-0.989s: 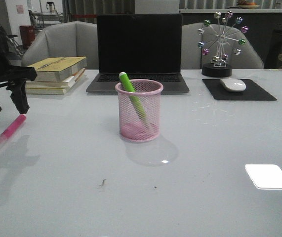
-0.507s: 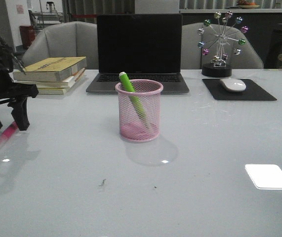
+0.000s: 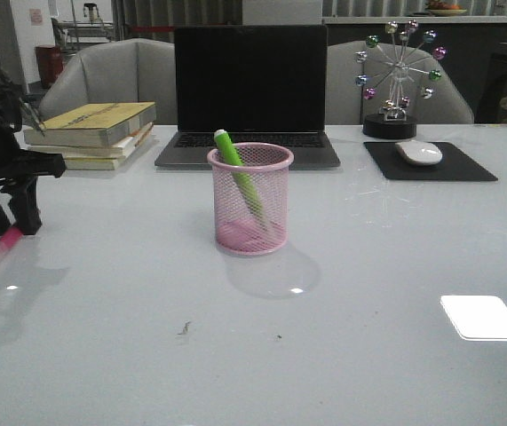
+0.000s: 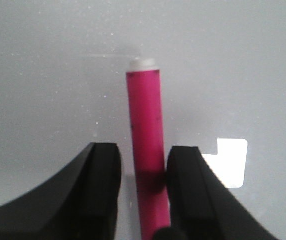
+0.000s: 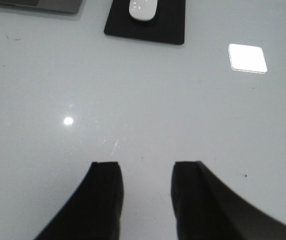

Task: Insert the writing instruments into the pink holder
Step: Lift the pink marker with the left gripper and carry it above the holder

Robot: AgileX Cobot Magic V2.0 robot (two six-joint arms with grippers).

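Note:
The pink holder point(image 3: 249, 200) stands mid-table with the lime green marker point(image 3: 235, 164) leaning inside it, its tip above the rim. At the far left the pink marker point(image 3: 4, 241) lies flat on the table. My left gripper point(image 3: 6, 217) is down over it and open. In the left wrist view the pink marker point(image 4: 145, 130) runs between the two fingers of the left gripper point(image 4: 143, 157), close against one finger point(image 4: 188, 175) with a gap to the other. The right gripper point(image 5: 147, 172) is open over bare table and holds nothing.
A laptop point(image 3: 249, 89) and a stack of books point(image 3: 98, 133) sit behind the holder. To the back right are a mouse point(image 3: 419, 152) on a black pad point(image 3: 431, 164) and a ferris-wheel ornament point(image 3: 400, 75). A bright light patch point(image 3: 482, 317) reflects near the front right.
My left gripper has dropped lower and shifted slightly left, so its open fingers now straddle the pink marker. The holder and the green marker have not moved.

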